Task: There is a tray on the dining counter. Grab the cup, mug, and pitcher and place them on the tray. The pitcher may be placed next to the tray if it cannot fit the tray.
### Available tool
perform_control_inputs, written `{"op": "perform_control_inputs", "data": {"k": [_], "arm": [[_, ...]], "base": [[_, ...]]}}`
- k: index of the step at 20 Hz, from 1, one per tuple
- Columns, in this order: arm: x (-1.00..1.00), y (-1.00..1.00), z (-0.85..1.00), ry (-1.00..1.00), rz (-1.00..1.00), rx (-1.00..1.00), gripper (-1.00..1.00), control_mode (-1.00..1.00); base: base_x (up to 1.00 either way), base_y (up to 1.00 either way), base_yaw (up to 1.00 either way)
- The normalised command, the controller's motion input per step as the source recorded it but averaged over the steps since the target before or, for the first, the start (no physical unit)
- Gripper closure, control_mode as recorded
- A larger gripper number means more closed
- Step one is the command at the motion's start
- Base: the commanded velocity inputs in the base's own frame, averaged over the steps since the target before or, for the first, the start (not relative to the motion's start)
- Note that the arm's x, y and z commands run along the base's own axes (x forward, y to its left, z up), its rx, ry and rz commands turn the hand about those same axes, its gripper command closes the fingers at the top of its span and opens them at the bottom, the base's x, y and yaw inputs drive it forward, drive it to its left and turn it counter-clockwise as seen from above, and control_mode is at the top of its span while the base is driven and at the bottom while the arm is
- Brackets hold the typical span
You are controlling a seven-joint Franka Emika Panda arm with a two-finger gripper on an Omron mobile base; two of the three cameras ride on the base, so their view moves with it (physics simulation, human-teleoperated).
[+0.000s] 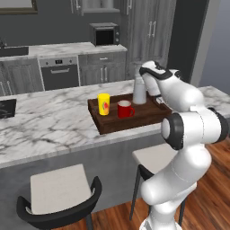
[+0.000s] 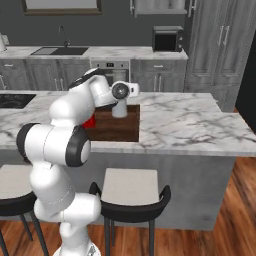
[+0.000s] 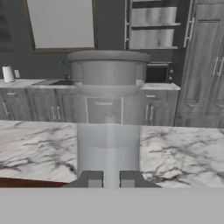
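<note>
The dark brown tray (image 1: 130, 123) lies on the white marble dining counter (image 1: 45, 121). On it stand the yellow cup (image 1: 103, 104) and, to its right, the red mug (image 1: 125, 109). The pale grey pitcher (image 1: 139, 92) is upright at the tray's far right corner. My gripper (image 1: 148, 87) is at its right side, shut on it. In the hand view the pitcher (image 3: 108, 109) stands right ahead, and the fingertips of the gripper (image 3: 110, 178) are close together at its side. From the right, my arm hides most of the tray (image 2: 117, 127). A bit of the mug (image 2: 90, 122) and the pitcher (image 2: 119, 107) show.
Two stools (image 1: 58, 188) (image 1: 155, 157) stand under the counter's near edge. A black cooktop (image 1: 6, 108) sits at the counter's left end. Behind are an oven (image 1: 59, 72), a microwave (image 1: 104, 34), a sink (image 2: 60, 50) and tall cabinets (image 2: 220, 45). Bare marble (image 2: 190, 120) stretches right of the tray.
</note>
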Motion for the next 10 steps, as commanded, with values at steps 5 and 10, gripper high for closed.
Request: {"op": "perform_control_inputs", "data": {"k": [5,10], "arm": [[0.2,0.0,-0.15,0.0,0.0,0.0,1.0,-1.0],[0.0,0.0,-0.1,0.0,0.0,0.0,1.0,-1.0]], "base": [[0.0,0.0,0.0],[0.0,0.0,0.0]]}}
